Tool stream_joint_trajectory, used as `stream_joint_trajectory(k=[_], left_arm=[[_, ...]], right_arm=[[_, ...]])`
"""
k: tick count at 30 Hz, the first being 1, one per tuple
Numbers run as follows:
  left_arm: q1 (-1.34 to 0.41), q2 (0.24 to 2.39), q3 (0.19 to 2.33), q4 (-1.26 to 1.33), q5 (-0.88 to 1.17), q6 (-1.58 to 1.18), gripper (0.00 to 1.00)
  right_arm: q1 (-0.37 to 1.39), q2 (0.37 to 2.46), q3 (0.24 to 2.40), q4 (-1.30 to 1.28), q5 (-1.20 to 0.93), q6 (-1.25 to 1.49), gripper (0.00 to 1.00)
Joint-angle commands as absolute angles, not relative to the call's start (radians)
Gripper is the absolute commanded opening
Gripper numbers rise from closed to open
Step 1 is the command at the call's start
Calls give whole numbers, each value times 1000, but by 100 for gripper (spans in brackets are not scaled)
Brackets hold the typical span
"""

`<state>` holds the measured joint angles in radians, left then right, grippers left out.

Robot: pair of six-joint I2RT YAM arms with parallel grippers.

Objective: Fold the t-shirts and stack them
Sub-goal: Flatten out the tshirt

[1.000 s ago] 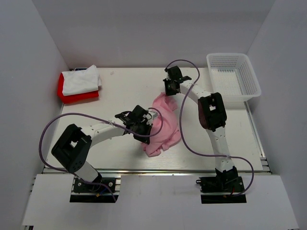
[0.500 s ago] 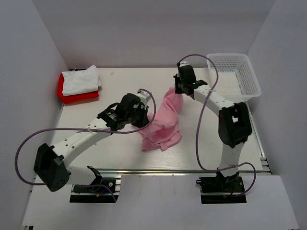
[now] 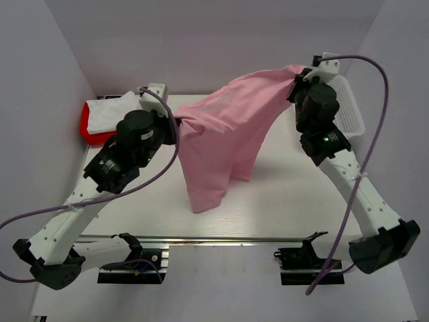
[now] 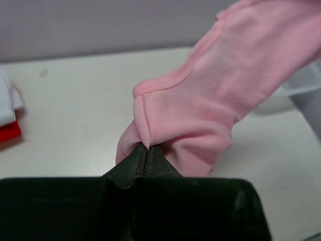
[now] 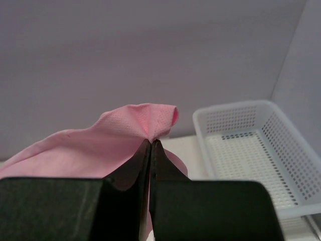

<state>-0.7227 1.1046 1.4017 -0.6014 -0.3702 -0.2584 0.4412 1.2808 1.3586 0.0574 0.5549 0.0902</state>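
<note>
The light pink t-shirt (image 3: 228, 131) hangs stretched in the air between both raised arms, its lower end touching the table. My left gripper (image 3: 175, 122) is shut on its left edge; in the left wrist view the gripper (image 4: 146, 147) pinches a fold of the pink t-shirt (image 4: 200, 118). My right gripper (image 3: 295, 82) is shut on its right edge, high by the basket; in the right wrist view the gripper (image 5: 151, 141) pinches the pink t-shirt (image 5: 140, 122). The white t-shirt (image 3: 112, 113) lies folded on the bright red t-shirt (image 3: 94, 134) at the back left.
A white plastic mesh basket (image 3: 352, 114) stands at the back right, partly hidden behind the right arm; it also shows in the right wrist view (image 5: 251, 150). Grey walls close in the table on three sides. Purple cables loop off both arms.
Both arms have risen and drawn apart, lifting the pink t-shirt off the table from a crumpled heap into a hanging spread. The folded stack has not moved.
</note>
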Motion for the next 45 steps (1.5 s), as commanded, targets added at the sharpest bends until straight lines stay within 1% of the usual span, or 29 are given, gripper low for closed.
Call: stream_joint_trajectory(k=[1, 6, 8, 12, 21, 23, 28, 30, 32, 33, 34, 35, 36, 37, 39, 40, 41, 42, 44, 45], left_arm=[[-721, 1040, 1499, -546, -421, -189, 0], [-721, 1040, 1623, -574, -435, -146, 0], [-721, 1017, 1635, -574, -419, -135, 0], [-721, 974, 1693, -574, -238, -95, 0], [-712, 954, 1812, -614, 47, -95, 0], [-712, 945, 1839, -614, 77, -106, 0], [-712, 968, 1847, -634, 87, -106, 0], [-712, 979, 1813, -618, 43, -115, 0], [-712, 988, 1731, -582, -47, -136, 0], [-712, 988, 1695, -565, -79, -137, 0], [-712, 997, 1622, -539, -172, -153, 0], [-712, 997, 1586, -538, -213, -169, 0], [-712, 1023, 1515, -523, -259, -187, 0], [-703, 1037, 1478, -523, -372, -214, 0], [-703, 1075, 1407, -511, -452, -253, 0], [-693, 1098, 1347, -511, -506, -273, 0], [-693, 1156, 1320, -490, -521, -285, 0], [-680, 1190, 1271, -476, -522, -308, 0], [-644, 1270, 1240, -445, -522, -343, 0], [-626, 1364, 1229, -445, -511, -344, 0]], right_arm=[[439, 1177, 1399, 173, 649, 5, 0], [439, 1077, 1465, 170, 643, -93, 0], [439, 1032, 1485, 164, 637, -124, 0], [445, 948, 1532, 108, 550, -129, 0], [440, 815, 1646, -41, 379, -101, 0], [440, 781, 1652, -57, 338, -92, 0], [437, 776, 1631, -46, 339, -81, 0], [439, 793, 1593, -40, 357, -72, 0], [443, 822, 1539, -12, 403, -61, 0], [440, 833, 1472, 17, 416, -58, 0], [439, 866, 1444, 40, 452, -54, 0], [440, 882, 1419, 54, 497, -45, 0], [440, 894, 1334, 84, 536, -28, 0], [439, 947, 1307, 89, 549, -17, 0], [440, 985, 1228, 112, 593, 44, 0], [436, 1047, 1183, 112, 603, 70, 0], [434, 1069, 1143, 113, 606, 83, 0], [434, 1142, 1128, 123, 604, 113, 0], [428, 1198, 1086, 133, 575, 143, 0], [425, 1277, 1080, 141, 575, 150, 0]])
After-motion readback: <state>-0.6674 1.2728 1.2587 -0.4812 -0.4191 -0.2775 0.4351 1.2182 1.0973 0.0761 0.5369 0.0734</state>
